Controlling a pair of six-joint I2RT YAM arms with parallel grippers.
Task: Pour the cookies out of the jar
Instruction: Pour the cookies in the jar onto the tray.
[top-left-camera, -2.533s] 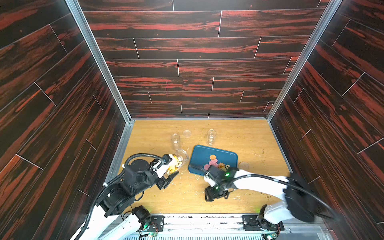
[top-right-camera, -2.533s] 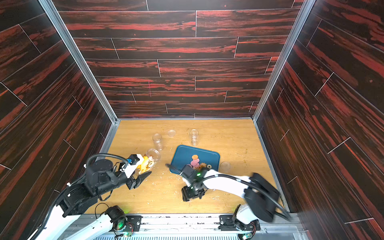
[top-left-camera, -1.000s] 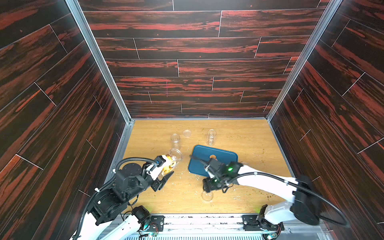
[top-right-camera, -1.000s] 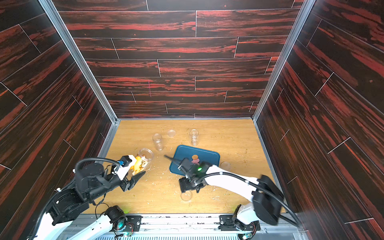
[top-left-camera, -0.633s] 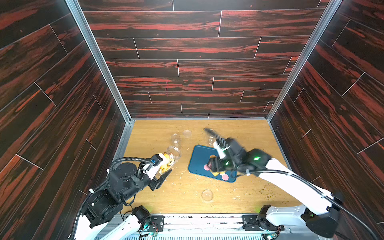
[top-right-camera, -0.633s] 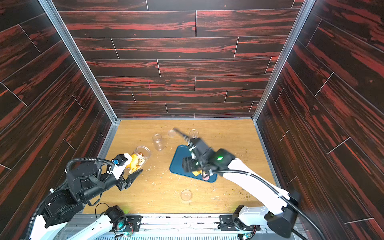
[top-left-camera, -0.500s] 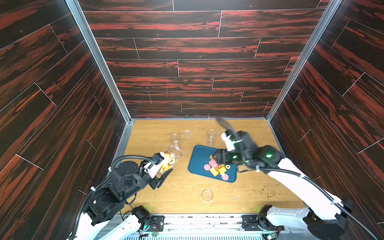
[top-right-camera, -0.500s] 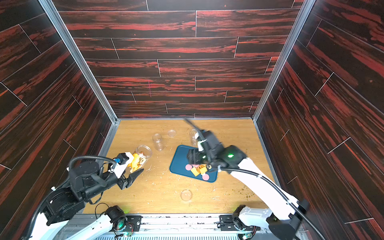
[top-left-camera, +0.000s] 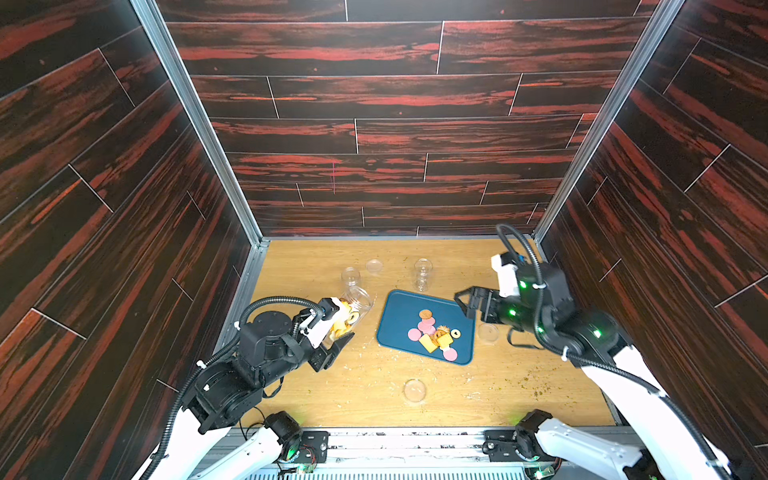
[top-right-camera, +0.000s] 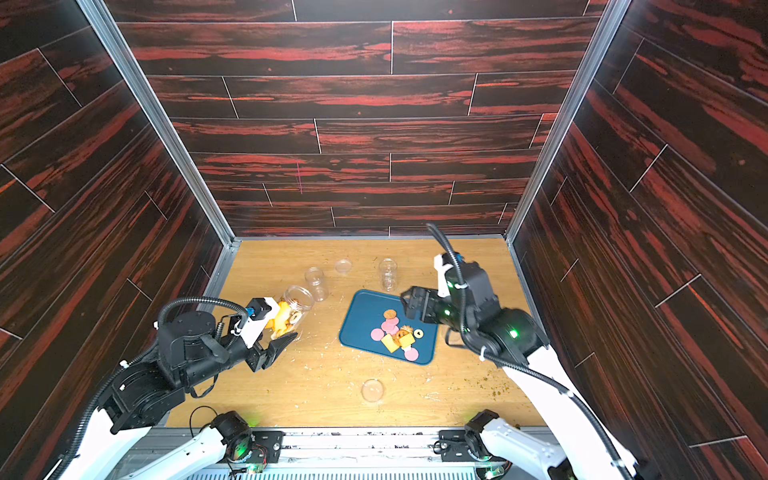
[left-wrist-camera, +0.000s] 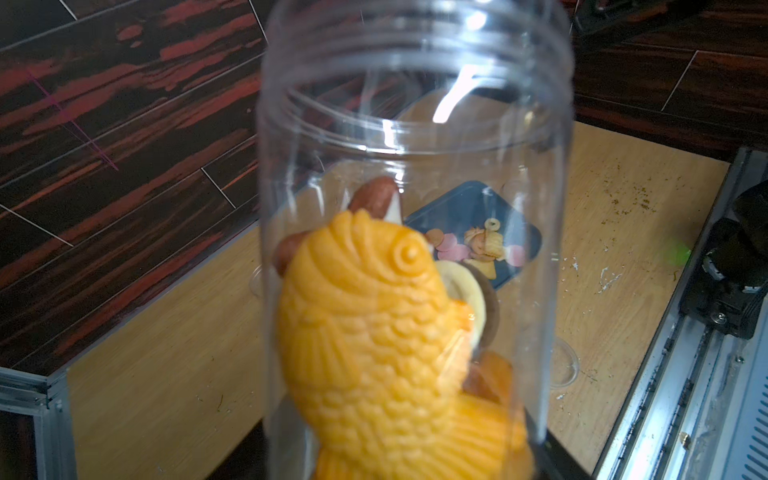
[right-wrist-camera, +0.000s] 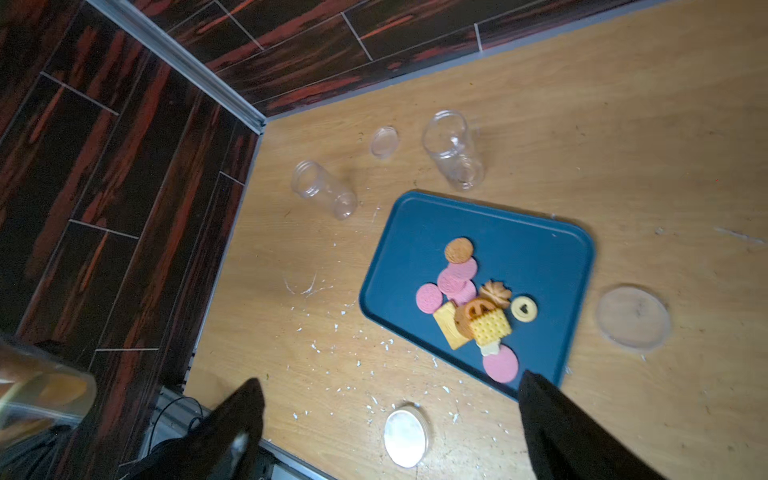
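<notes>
My right claw (right-wrist-camera: 390, 381) hangs spread wide and empty over the light wooden table (top-left-camera: 332, 395), the pink, yellow and tan cookies (top-left-camera: 434, 332) lying heaped on the dark-blue rectangular tray (top-left-camera: 399, 316) below it, while my left claw (top-left-camera: 345, 320) clamps a tilted clear plastic jar (top-left-camera: 360, 300) containing an orange fish-shaped pastry (left-wrist-camera: 374, 332).

Even light lit my desk (top-left-camera: 365, 386); glare streaked the jar (left-wrist-camera: 540, 208) at my left wrist, and my right fingers (right-wrist-camera: 237, 415) looked dark, blurred.
</notes>
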